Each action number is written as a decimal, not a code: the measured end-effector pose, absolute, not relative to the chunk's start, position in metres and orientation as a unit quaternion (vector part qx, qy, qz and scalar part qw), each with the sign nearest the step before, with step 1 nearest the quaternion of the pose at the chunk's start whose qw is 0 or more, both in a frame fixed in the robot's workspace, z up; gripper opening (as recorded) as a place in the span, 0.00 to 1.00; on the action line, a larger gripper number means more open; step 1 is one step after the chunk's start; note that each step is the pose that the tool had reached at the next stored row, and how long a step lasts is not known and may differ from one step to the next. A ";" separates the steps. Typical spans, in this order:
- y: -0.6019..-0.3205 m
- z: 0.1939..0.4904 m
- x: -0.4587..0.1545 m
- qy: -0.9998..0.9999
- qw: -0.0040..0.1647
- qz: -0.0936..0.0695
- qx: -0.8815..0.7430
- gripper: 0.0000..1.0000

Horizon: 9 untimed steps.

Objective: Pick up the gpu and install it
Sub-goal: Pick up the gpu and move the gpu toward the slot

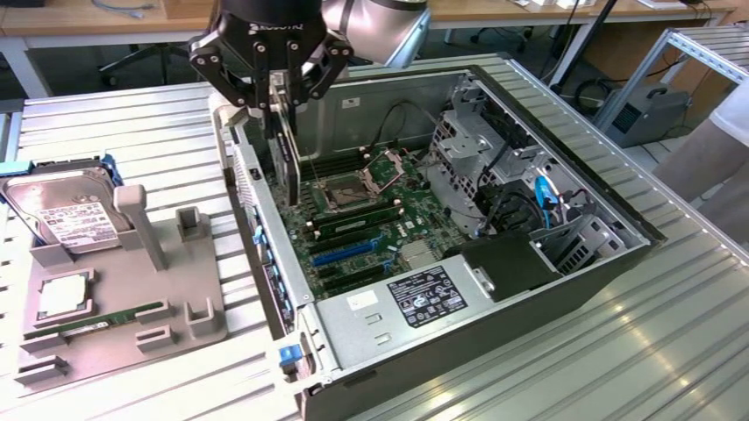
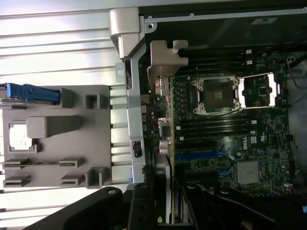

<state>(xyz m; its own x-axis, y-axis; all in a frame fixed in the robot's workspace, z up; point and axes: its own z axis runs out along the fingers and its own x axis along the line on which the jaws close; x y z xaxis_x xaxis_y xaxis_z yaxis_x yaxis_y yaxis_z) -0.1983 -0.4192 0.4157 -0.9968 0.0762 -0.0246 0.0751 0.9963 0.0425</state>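
My gripper [image 1: 272, 103] hangs over the left side of the open computer case [image 1: 387, 351], shut on the gpu [image 1: 284, 158]. The card hangs on edge, its silver bracket and dark board pointing down toward the motherboard [image 1: 363, 219] beside the case's rear wall. In the wrist view the gpu [image 2: 165, 67] is seen along its length, bracket end farthest from the gripper [image 2: 165, 208], above the board's rear ports. The blue expansion slots [image 1: 345, 250] [image 2: 201, 155] lie lower on the board, apart from the card.
A grey fixture tray [image 1: 117, 289] at the exterior view's left carries a hard drive [image 1: 65, 206], a RAM stick [image 1: 111, 317] and a CPU [image 1: 65, 294]. Inside the case are the CPU socket [image 1: 351, 187], a drive cage [image 1: 468, 149] and the power supply [image 1: 422, 298].
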 end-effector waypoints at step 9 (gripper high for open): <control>-0.419 0.415 -0.193 0.999 0.013 0.021 0.038 0.27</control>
<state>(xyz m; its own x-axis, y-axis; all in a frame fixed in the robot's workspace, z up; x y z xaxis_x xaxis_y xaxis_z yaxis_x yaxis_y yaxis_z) -0.1932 -0.4192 0.4154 -0.9968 0.0762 -0.0246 0.0751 0.9963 0.0425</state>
